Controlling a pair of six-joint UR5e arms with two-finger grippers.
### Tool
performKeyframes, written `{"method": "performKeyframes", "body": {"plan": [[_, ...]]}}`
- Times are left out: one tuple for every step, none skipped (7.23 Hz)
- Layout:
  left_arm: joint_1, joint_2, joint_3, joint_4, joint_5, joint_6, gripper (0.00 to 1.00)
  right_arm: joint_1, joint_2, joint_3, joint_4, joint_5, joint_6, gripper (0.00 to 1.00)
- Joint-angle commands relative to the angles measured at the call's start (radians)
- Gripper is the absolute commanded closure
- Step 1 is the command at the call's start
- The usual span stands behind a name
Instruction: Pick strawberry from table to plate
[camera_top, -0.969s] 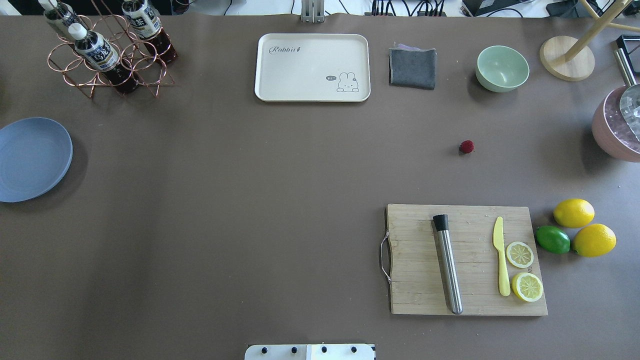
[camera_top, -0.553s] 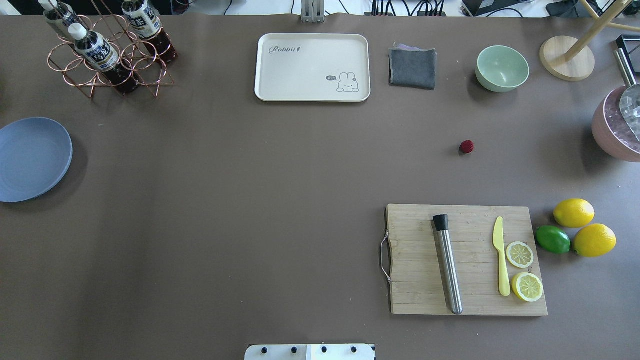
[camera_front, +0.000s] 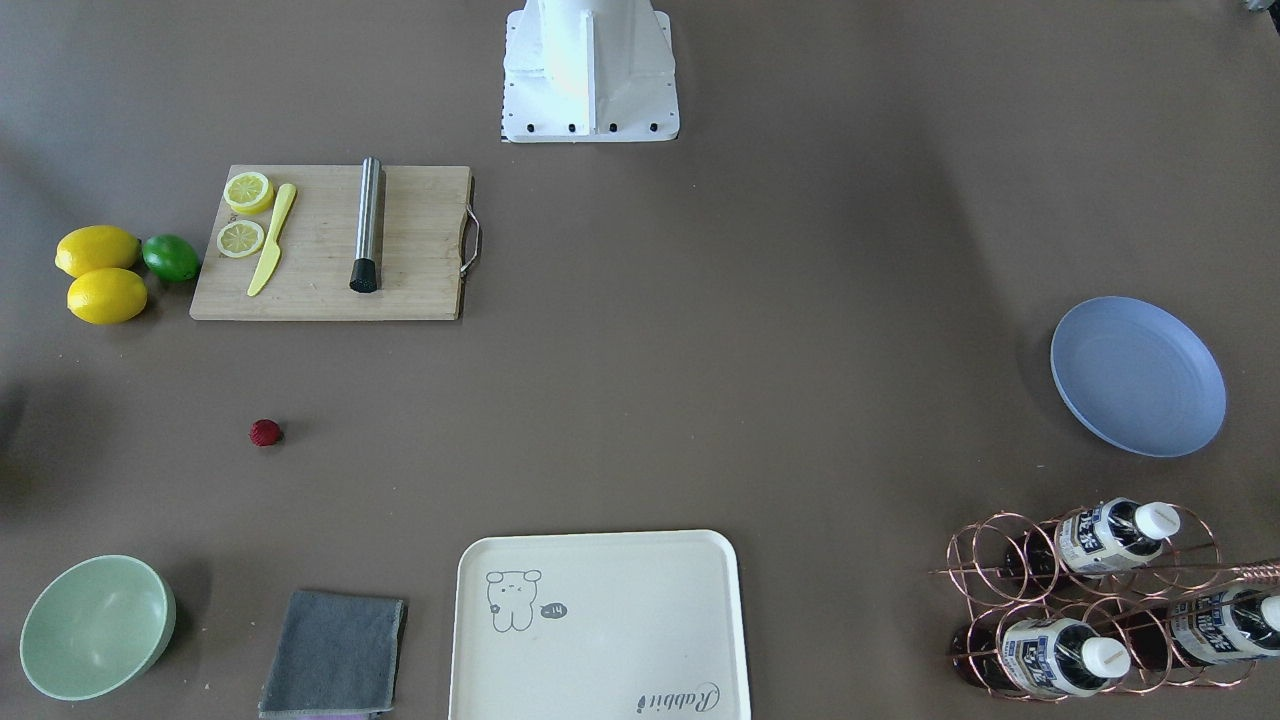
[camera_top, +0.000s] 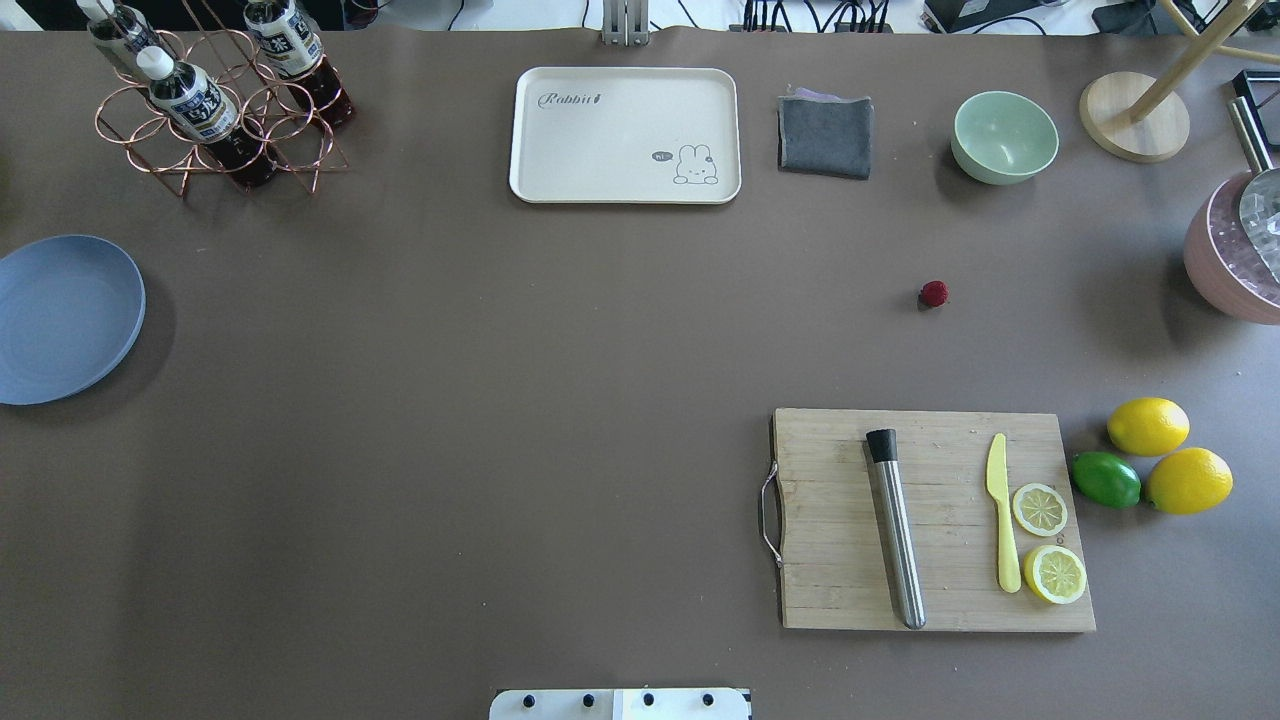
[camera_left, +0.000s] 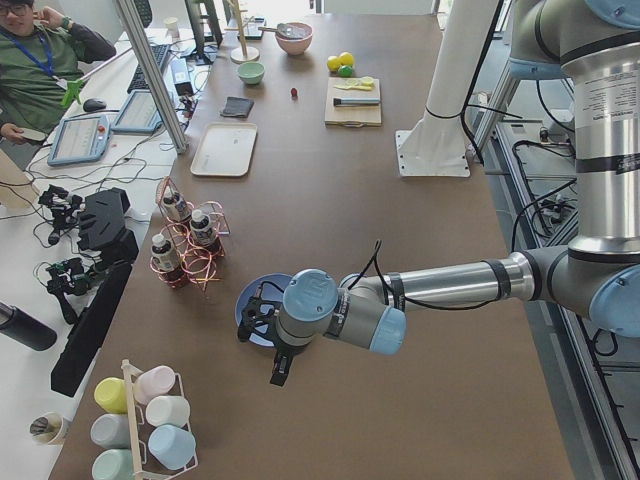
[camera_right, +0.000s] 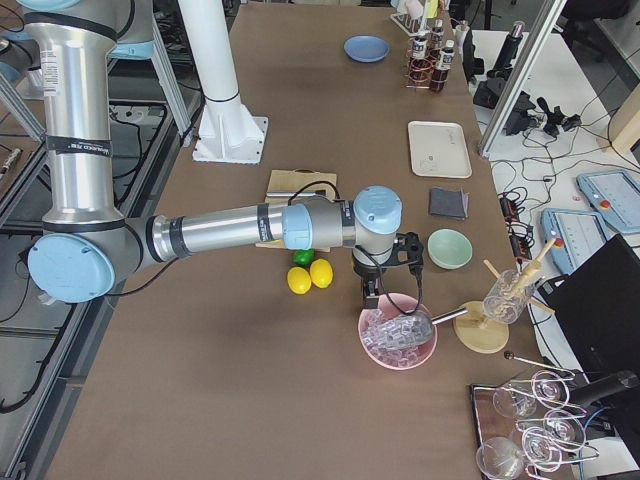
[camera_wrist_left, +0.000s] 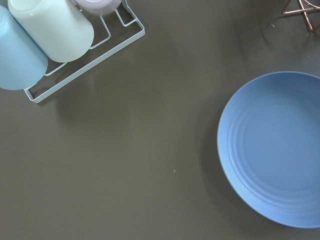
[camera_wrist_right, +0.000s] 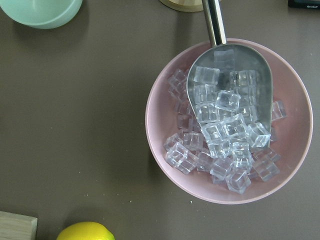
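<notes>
The strawberry (camera_top: 934, 293) is a tiny dark red berry lying alone on the grey-brown table (camera_top: 500, 400), right of centre; it also shows in the front view (camera_front: 265, 432). The light blue plate (camera_top: 60, 320) lies bare at the far left edge (camera_front: 1137, 376) (camera_wrist_left: 275, 150). My left gripper (camera_left: 268, 335) hangs over the plate's near side, wide open. My right gripper (camera_right: 385, 280) hovers by the pink ice bowl (camera_wrist_right: 227, 120), far from the strawberry; it is wide open too.
A cutting board (camera_top: 930, 520) with a steel muddler, yellow knife and lemon slices sits in front of the strawberry. Two lemons and a lime (camera_top: 1105, 479) lie to its right. At the back stand a green bowl (camera_top: 1004, 136), grey cloth (camera_top: 825, 135), cream tray (camera_top: 625, 135) and bottle rack (camera_top: 215, 100).
</notes>
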Motion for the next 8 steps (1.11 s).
{"method": "performKeyframes", "body": {"plan": [[0.025,-0.085,0.145,-0.075,-0.05,-0.059,0.02,-0.034,0.049,0.002,0.002,-0.001,0.073,0.0],[0.08,-0.127,0.218,-0.183,-0.05,-0.153,0.02,-0.045,0.069,0.002,0.0,-0.001,0.106,0.0],[0.153,-0.15,0.288,-0.317,-0.041,-0.258,0.02,-0.064,0.089,0.002,0.002,-0.001,0.149,0.0],[0.198,-0.159,0.327,-0.415,-0.037,-0.357,0.02,-0.082,0.104,0.002,0.002,-0.002,0.179,0.0],[0.235,-0.173,0.352,-0.447,-0.018,-0.395,0.02,-0.096,0.121,0.002,0.002,-0.004,0.209,0.0],[0.256,-0.198,0.381,-0.45,0.012,-0.397,0.02,-0.105,0.132,0.002,0.002,-0.008,0.238,0.0],[0.279,-0.219,0.407,-0.451,0.012,-0.397,0.02,-0.116,0.136,0.003,0.002,-0.01,0.242,0.0],[0.312,-0.231,0.419,-0.456,0.014,-0.397,0.02,-0.117,0.147,0.003,0.002,-0.01,0.242,0.0]]}}
